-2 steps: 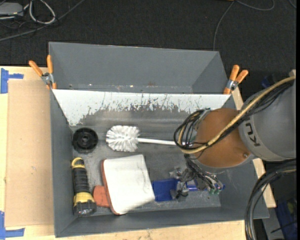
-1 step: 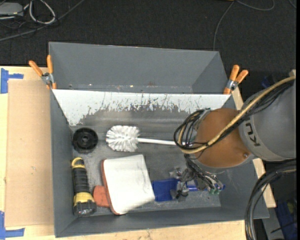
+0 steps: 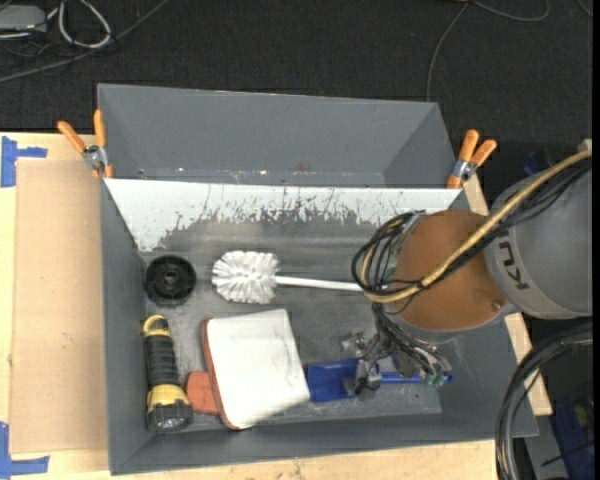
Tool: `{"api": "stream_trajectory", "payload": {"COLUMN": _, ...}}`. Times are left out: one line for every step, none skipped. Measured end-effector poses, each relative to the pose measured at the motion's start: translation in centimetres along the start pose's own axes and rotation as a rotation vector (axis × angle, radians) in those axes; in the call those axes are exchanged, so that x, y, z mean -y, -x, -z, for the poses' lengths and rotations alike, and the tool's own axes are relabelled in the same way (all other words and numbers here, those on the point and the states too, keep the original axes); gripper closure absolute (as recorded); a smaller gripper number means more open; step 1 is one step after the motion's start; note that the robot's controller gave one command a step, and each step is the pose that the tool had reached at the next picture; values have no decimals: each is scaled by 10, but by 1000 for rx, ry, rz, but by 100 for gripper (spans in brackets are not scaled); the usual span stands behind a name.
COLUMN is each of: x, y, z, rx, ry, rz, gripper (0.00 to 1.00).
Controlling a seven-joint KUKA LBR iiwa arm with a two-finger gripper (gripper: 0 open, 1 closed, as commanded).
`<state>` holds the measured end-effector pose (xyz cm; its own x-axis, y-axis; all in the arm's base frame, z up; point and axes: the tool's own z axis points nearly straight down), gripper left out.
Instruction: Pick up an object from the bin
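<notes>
Blue flat piece (image 3: 325, 382) lies beneath tool (image 3: 368, 366).

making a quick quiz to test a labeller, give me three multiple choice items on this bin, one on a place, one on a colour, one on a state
1. The black round cap lies:
A) just left of the white brush head
B) at the far right wall
C) under the arm

2. The thing nearest the gripper is:
A) red
B) blue
C) green

3. The black and yellow torch is:
A) standing upright
B) lifted off the floor
C) lying on its side by the left wall

Answers:
1 A, the cap sits beside the bristles.
2 B, a blue piece lies right at the gripper.
3 C, its whole length rests on the floor of the bin.
</notes>
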<state>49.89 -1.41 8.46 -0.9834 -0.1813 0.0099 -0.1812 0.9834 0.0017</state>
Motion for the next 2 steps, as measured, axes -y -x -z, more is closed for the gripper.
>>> {"api": "stream_trajectory", "payload": {"x": 0, "y": 0, "z": 7, "rx": 0, "ry": 0, "rz": 0, "gripper": 100}}
{"api": "stream_trajectory", "payload": {"x": -1, "y": -4, "z": 31, "rx": -14, "ry": 3, "rz": -1, "gripper": 100}}
